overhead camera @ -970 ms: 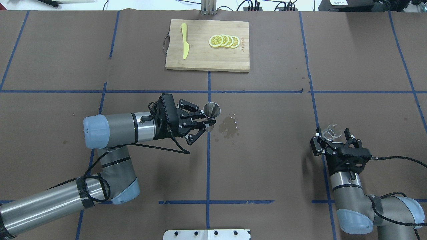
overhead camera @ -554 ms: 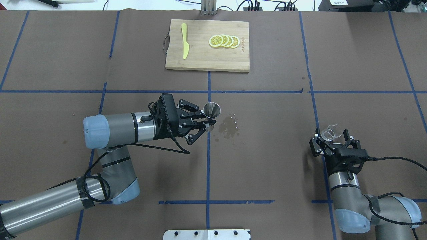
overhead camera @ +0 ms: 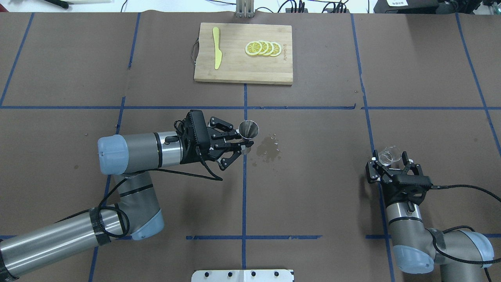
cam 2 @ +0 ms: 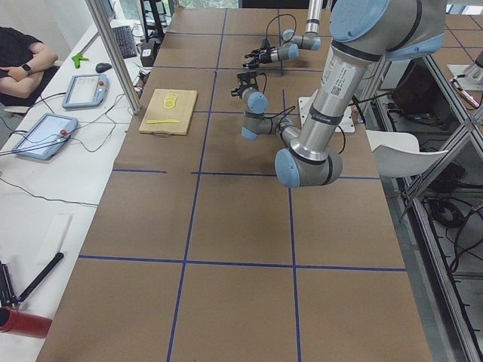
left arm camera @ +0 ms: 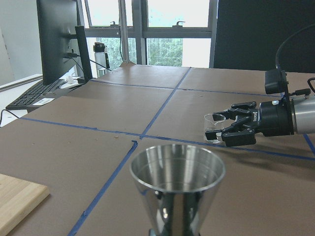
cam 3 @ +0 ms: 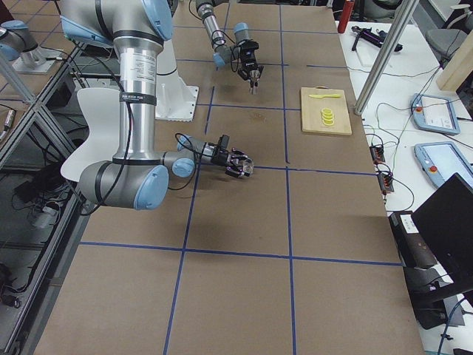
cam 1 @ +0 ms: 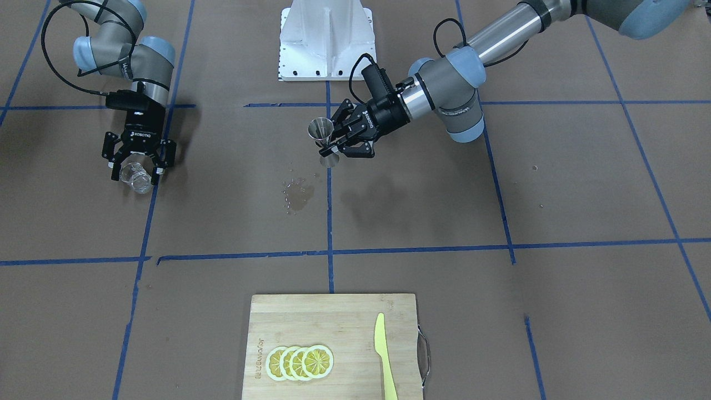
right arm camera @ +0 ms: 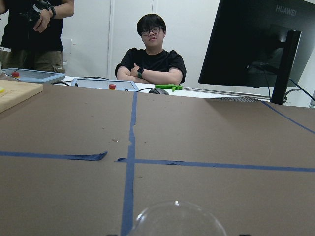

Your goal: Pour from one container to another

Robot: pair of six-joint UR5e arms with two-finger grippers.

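Observation:
The steel jigger (overhead camera: 249,130) stands upright above the table's middle, with my left gripper (overhead camera: 244,141) shut on its narrow waist. From the front, the jigger (cam 1: 321,130) sits at the left gripper's (cam 1: 331,147) fingertips. Its open cone (left arm camera: 177,184) fills the lower left wrist view. The clear glass cup (overhead camera: 387,154) is low over the table at the right, with my right gripper (overhead camera: 389,159) closing around it. The front view shows the cup (cam 1: 135,178) between that gripper's (cam 1: 136,169) fingers. Only its rim (right arm camera: 174,219) shows in the right wrist view.
A wet spill (overhead camera: 268,149) marks the paper just right of the jigger. A wooden cutting board (overhead camera: 235,70) at the far middle carries lemon slices (overhead camera: 263,48) and a yellow knife (overhead camera: 216,47). People (right arm camera: 152,59) are beyond the table's far side.
My right arm has drawn back and down a little with the glass cup still between its fingers. The left arm and the jigger have not moved.

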